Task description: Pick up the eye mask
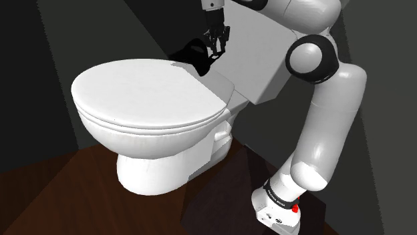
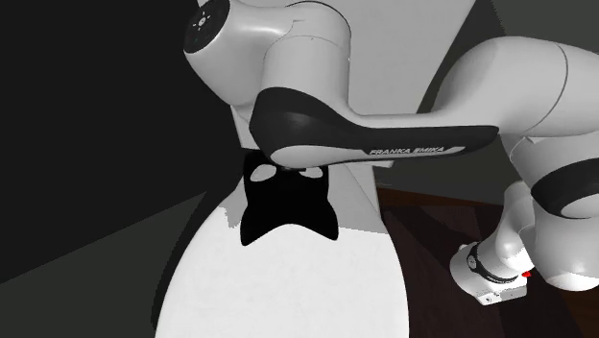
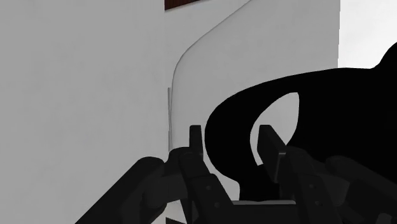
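Closest to you in the wrist view, your gripper [image 3: 230,137] has its two black fingers [image 3: 195,137] standing apart, about half open, and they grip nothing. A curved black band of the mask [image 3: 356,114] runs up between them. A thin light sliver shows between that band and each finger, so the mask sits inside the jaws but is not clasped. The rest of the mask spreads away past one finger as a broad black shape over white toilet surfaces, and a strip of brown floor [image 3: 191,4] shows at the far end. In the shoulder view, the arm [image 1: 327,113] rises from the lower right and bends over the toilet. Its gripper [image 1: 217,45] points down at the rear of the closed white lid [image 1: 140,93]. The mask [image 1: 190,53] lies there, dark against the white, at the back edge of the lid and just in front of the grey tank [image 1: 260,60]. Dark wooden floor [image 1: 53,193] lies around the bowl [image 1: 160,160]. In the second exterior view, the mask [image 2: 288,206] shows two light eye openings and two pointed lower corners. It sits at the far end of the lid [image 2: 288,288], directly under the arm [image 2: 384,106].
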`<action>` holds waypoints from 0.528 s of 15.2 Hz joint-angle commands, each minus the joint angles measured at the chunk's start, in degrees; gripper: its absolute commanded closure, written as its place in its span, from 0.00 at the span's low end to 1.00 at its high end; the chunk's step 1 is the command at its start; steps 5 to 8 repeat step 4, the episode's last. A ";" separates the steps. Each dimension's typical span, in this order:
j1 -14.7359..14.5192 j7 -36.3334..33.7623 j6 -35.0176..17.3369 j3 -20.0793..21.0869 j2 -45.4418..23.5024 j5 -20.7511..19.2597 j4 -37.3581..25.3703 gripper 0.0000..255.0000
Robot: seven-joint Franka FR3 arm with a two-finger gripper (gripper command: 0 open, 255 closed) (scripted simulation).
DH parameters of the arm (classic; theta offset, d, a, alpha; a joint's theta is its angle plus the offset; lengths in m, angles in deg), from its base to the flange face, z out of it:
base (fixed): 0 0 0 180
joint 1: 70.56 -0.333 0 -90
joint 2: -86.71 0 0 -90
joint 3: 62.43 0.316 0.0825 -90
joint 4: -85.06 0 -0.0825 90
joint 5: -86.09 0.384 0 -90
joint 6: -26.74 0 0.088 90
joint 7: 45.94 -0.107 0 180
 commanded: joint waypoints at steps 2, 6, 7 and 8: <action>-0.26 1.00 3.28 -0.10 -1.40 -0.45 -4.79 1.00; -0.27 1.06 3.44 -0.11 -1.49 -0.47 -5.04 1.00; -0.27 1.06 3.44 -0.11 -1.49 -0.47 -5.04 1.00; -0.27 1.06 3.44 -0.11 -1.49 -0.47 -5.04 1.00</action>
